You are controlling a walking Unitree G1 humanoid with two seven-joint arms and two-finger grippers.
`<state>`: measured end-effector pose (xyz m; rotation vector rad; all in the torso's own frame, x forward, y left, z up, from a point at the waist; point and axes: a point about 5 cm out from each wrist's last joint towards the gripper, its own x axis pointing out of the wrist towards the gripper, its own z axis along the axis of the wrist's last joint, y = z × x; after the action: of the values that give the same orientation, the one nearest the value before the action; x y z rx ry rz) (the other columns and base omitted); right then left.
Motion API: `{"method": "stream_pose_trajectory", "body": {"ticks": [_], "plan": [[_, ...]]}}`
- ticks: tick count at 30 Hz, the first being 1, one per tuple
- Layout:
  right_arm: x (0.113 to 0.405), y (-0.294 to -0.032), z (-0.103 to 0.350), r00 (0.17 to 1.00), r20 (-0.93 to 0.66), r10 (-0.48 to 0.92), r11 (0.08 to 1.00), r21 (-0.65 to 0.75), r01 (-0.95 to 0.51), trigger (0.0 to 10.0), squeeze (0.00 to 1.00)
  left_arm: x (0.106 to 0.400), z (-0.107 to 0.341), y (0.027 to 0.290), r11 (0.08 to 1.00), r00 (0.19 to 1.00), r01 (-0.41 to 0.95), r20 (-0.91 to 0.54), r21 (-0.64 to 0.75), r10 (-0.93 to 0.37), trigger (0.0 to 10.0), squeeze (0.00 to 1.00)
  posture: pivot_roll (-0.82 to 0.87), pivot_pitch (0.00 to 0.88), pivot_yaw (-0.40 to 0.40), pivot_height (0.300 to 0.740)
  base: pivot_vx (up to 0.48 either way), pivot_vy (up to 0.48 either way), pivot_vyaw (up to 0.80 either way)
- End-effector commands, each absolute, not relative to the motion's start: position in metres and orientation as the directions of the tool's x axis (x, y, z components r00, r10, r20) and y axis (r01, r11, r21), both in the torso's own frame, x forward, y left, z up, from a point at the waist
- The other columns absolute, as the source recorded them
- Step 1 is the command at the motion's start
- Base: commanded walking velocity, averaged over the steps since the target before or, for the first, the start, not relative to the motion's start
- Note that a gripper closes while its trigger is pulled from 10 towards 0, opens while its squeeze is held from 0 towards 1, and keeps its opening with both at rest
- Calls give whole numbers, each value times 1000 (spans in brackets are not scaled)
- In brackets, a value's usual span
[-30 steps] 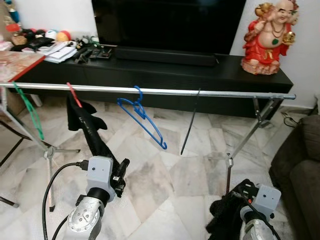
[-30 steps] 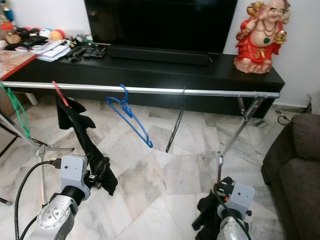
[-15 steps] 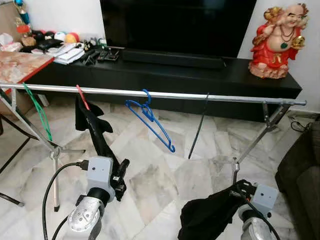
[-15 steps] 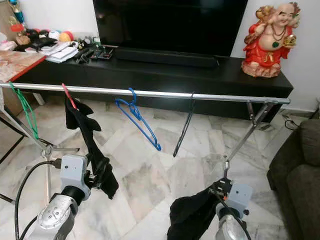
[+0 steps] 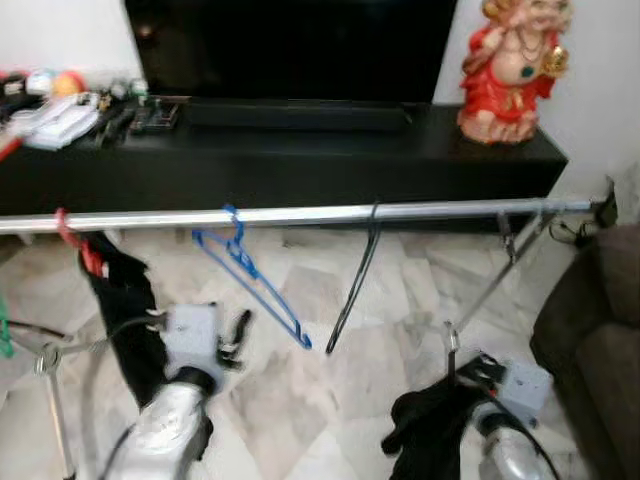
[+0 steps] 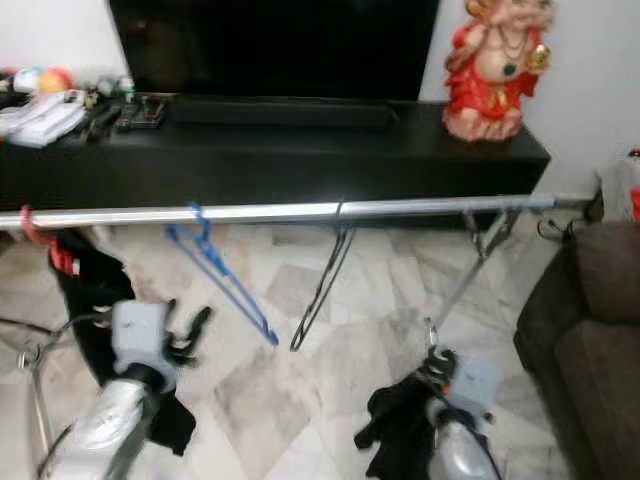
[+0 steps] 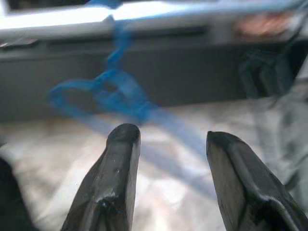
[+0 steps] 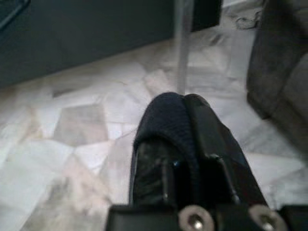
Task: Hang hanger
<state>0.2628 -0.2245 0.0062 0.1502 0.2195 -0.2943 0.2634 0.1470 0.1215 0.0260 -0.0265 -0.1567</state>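
Note:
A silver rail (image 5: 300, 214) runs across the room at waist height. From it hang a blue hanger (image 5: 246, 276), a bare black hanger (image 5: 352, 290) and, at the left, a red hanger (image 5: 72, 238) carrying a black garment (image 5: 125, 310). My left gripper (image 5: 236, 338) is open, below and just left of the blue hanger; in the left wrist view the blue hanger (image 7: 110, 94) hangs blurred beyond the gripper (image 7: 166, 137). My right gripper (image 5: 458, 400) is low at the right, shut on a bunched black cloth (image 5: 425, 440), which wraps its fingers (image 8: 202, 130).
A black TV console (image 5: 300, 150) stands behind the rail, with a red statue (image 5: 510, 65) on its right end and clutter at the left. A dark sofa (image 5: 595, 340) is on the right. The rack's leg (image 5: 480, 300) slants down to the marble floor.
The whole picture has shifted and blurred, so the camera moved and the rail is now nearer. The black cloth in my right gripper hangs more bunched. My left gripper stays open.

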Motion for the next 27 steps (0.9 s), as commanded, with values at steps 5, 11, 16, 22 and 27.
{"method": "stream_pose_trajectory", "body": {"ticks": [5, 11, 16, 22, 27], "plan": [[271, -216, 14, 951, -190, -244, 954, 128, 270, 10000, 0, 258, 122, 161, 994, 994, 107, 27, 35, -108, 10000, 0, 41, 90, -15, 740, 185, 0, 0], [267, -215, 10, 949, -201, -243, 955, 121, 271, 10000, 0, 252, 120, 162, 994, 994, 106, 10, 37, -107, 10000, 0, 44, 97, -17, 740, 0, 0, 0], [264, -215, 8, 948, -206, -243, 956, 118, 270, 10000, 0, 251, 115, 159, 991, 991, 130, -22, 37, -129, 10000, 0, 31, 107, -15, 740, 0, 0, 0], [263, -214, 6, 947, -217, -237, 957, 113, 265, 10000, 0, 254, 118, 159, 990, 992, 126, -12, 64, -125, 10000, 0, 30, 104, -12, 740, 0, -202, 0], [262, -215, 4, 946, -229, -230, 959, 110, 260, 10000, 0, 254, 117, 159, 991, 993, 120, -21, 59, -119, 10000, 0, 21, 99, -9, 740, 0, -363, 0]]}}
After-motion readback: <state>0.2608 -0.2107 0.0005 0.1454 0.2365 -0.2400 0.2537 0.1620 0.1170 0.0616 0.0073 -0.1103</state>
